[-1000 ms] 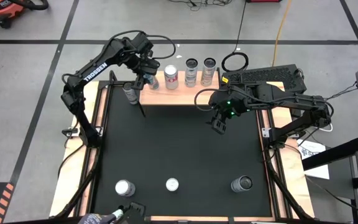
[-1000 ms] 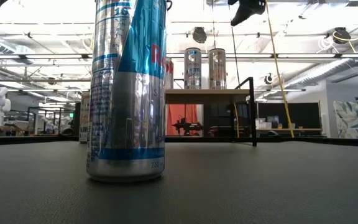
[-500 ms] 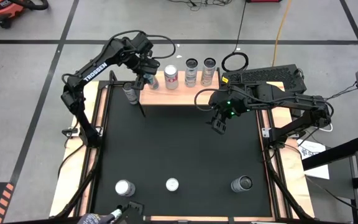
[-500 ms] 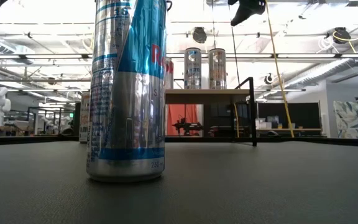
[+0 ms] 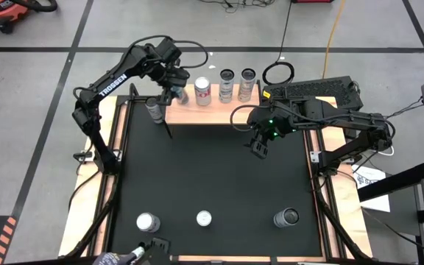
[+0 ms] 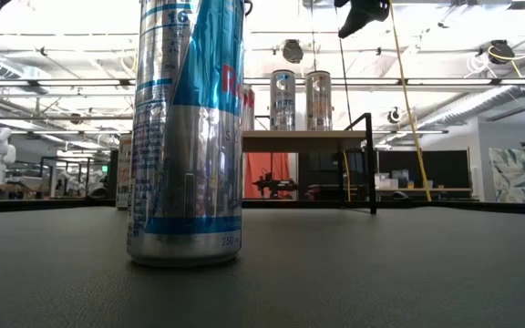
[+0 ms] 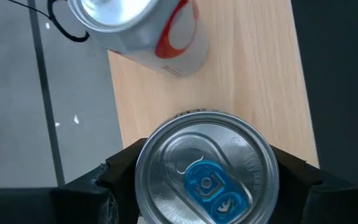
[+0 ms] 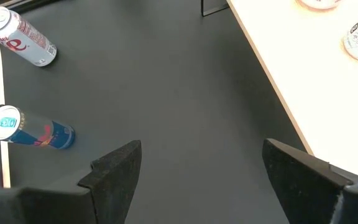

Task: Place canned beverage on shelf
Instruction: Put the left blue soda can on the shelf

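Nothing we can see has moved since the earlier frames. We find the left claw clenched around a blue-tabbed can, holding it over the left end of the shelf at the bench's far edge, beside a red-and-white can standing there. Two more cans stand further along. The right claw hangs released above the black mat, gripping nothing.

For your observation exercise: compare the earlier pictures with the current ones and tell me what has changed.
Nothing visibly changed. The left gripper stays closed on the blue-tabbed can over the shelf; the right gripper stays open above the mat.
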Motion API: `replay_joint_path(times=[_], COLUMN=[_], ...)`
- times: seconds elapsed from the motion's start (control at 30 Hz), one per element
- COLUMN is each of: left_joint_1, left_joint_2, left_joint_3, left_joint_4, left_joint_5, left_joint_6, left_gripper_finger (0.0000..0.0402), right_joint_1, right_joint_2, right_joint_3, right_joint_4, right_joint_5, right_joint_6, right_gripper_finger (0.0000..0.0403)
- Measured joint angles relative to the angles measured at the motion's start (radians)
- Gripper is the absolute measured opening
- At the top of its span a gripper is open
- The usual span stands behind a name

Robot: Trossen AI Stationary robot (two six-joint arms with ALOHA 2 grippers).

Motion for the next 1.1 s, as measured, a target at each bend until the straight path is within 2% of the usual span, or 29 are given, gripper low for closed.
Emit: replay_joint_path(times=[0.67,0.93,1.1], left_joint_1=[-0.002,-0.002,-0.002], left_joint_2=[-0.001,-0.002,-0.001], left_joint_3=[0.026,0.07,0.072], left_joint_4=[-0.047,-0.063,-0.065], left_joint_5=[-0.021,0.058,0.064], left_joint_6=[-0.024,-0.044,-0.047], left_gripper_finger=[0.0247,0.0247,0.0247], right_joint_1=[0.0,0.0,0.0], right_joint_2=[0.0,0.0,0.0], right_joint_3=[0.0,0.0,0.0], right_joint_4=[0.0,0.0,0.0], right_joint_5=[0.0,0.0,0.0], right_joint_6=[0.0,0.0,0.0], right_gripper_finger=[0.0315,0.0315,0.0315])
